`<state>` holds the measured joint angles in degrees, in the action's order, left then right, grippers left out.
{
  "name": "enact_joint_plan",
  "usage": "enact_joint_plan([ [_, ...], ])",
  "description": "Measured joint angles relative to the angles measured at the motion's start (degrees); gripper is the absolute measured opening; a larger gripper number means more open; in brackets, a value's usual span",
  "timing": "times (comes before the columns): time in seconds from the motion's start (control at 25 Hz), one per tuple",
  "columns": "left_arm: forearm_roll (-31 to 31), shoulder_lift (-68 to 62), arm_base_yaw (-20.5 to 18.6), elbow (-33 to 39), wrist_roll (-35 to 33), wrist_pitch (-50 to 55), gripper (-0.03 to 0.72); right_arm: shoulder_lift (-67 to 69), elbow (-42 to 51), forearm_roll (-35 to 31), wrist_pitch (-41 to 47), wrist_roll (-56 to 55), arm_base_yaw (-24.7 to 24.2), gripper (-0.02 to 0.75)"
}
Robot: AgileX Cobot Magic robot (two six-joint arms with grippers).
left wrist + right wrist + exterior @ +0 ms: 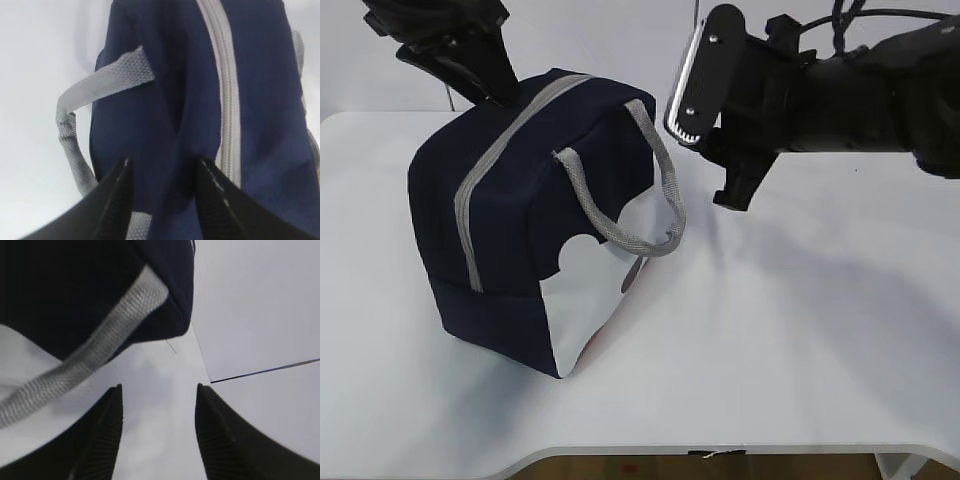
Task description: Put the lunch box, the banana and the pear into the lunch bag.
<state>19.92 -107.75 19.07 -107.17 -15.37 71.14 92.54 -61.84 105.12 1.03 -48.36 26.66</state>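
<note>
The navy lunch bag (pixel 510 230) stands on the white table, and its grey zipper (pixel 490 165) looks closed along the top. Its grey handle (pixel 620 225) hangs at the right side. My left gripper (pixel 498 90) is at the bag's far top end. In the left wrist view it (pixel 164 167) is open, with a fold of the bag's fabric (pixel 165 100) between the fingers, beside the zipper (pixel 225 90). My right gripper (pixel 702 165) hovers open and empty just right of the bag. It (pixel 157 390) is above bare table, near the handle (pixel 85 360). The lunch box, banana and pear are out of view.
The white table (pixel 800 330) stretches bare to the right and front of the bag. Its front edge runs along the bottom of the exterior view. The table's far edge (pixel 265 371) shows as a dark line in the right wrist view.
</note>
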Motion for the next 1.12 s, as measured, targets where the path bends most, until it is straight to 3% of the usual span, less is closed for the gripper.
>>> enact_joint_plan([
  [0.2, -0.2, 0.0, 0.0, 0.0, 3.6, 0.0, 0.312, -0.1, 0.0, -0.1, 1.6, -7.5, 1.7, 0.386],
  [0.48, -8.5, 3.4, 0.0, 3.9, 10.9, 0.0, 0.312, -2.7, 0.0, -0.2, 5.2, -9.7, 1.7, 0.386],
  [0.68, -10.0, 6.5, 0.0, 5.3, 11.6, 0.2, 0.316, -4.8, 0.1, -0.9, 5.7, -9.9, 1.8, 0.386],
  [0.8, -9.9, 7.4, 0.0, 5.3, 11.6, 0.2, 0.359, -5.2, 1.0, -1.7, 5.9, -9.9, 1.8, 0.386],
  [1.12, -10.2, 15.5, 0.0, 7.3, 11.7, 0.3, 0.395, -9.6, 7.9, -2.0, 7.1, -10.0, 1.8, 0.386],
])
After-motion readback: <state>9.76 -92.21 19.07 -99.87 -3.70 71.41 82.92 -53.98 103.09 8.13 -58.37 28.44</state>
